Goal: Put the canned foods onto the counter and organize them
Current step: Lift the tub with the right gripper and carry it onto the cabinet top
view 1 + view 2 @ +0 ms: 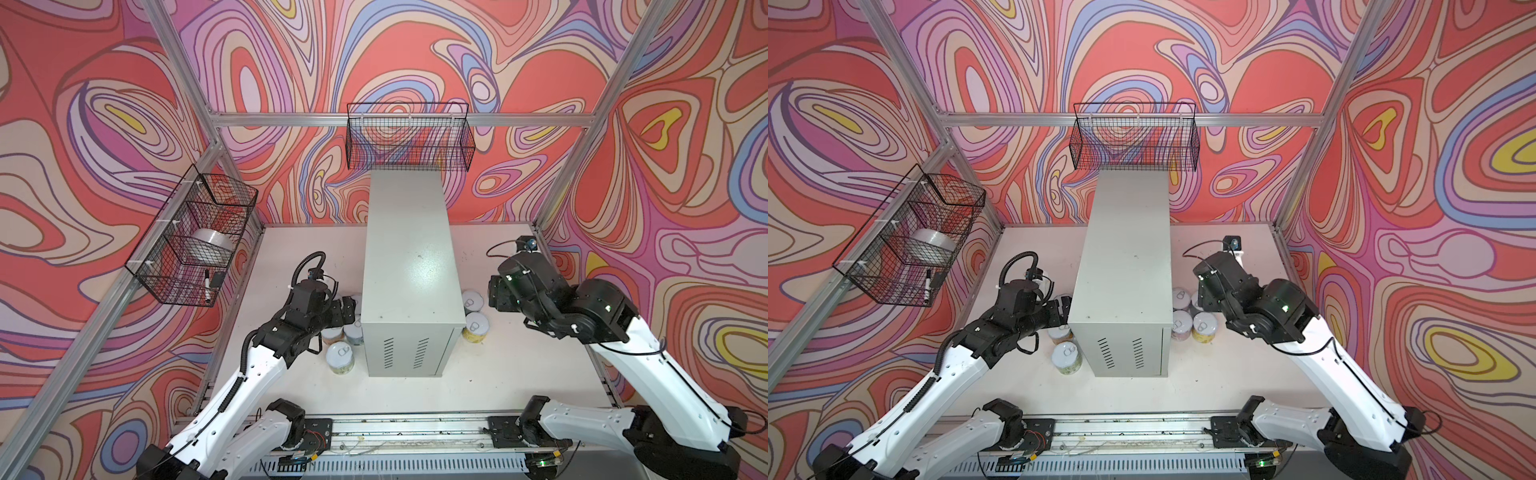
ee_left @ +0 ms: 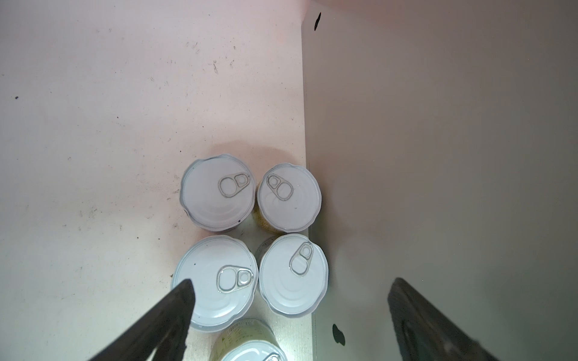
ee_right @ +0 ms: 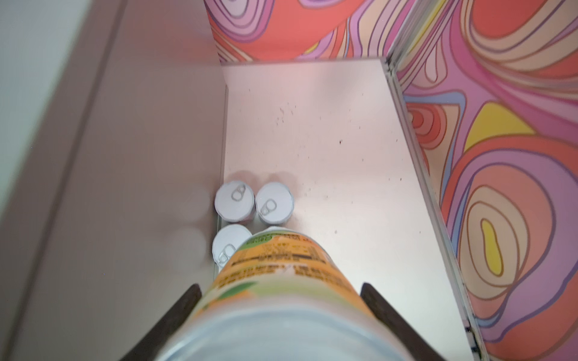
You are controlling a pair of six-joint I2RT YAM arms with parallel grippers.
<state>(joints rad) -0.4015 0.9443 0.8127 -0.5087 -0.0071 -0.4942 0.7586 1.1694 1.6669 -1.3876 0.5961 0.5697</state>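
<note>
The counter (image 1: 409, 257) (image 1: 1125, 257) is a tall pale grey cabinet in mid-table, and its flat top is bare. Several canned foods (image 2: 219, 190) with silver pull-tab lids stand on the tabletop against its left side. A yellow-labelled one (image 1: 340, 360) stands nearest the front. My left gripper (image 2: 291, 281) (image 1: 347, 309) hovers open above this cluster, one finger over a lid and the other over the counter's side. More cans (image 1: 1204, 326) (image 3: 234, 203) stand by the right side. My right gripper (image 3: 281, 286) is shut on an orange-labelled can (image 3: 278, 265), lifted above them.
A black wire basket (image 1: 409, 137) hangs on the back wall just above the counter's far end. On the left frame hangs another basket (image 1: 195, 237) with a silvery tape roll (image 1: 212, 245) and a marker (image 1: 206, 284). Aluminium posts edge the white table (image 1: 519, 365).
</note>
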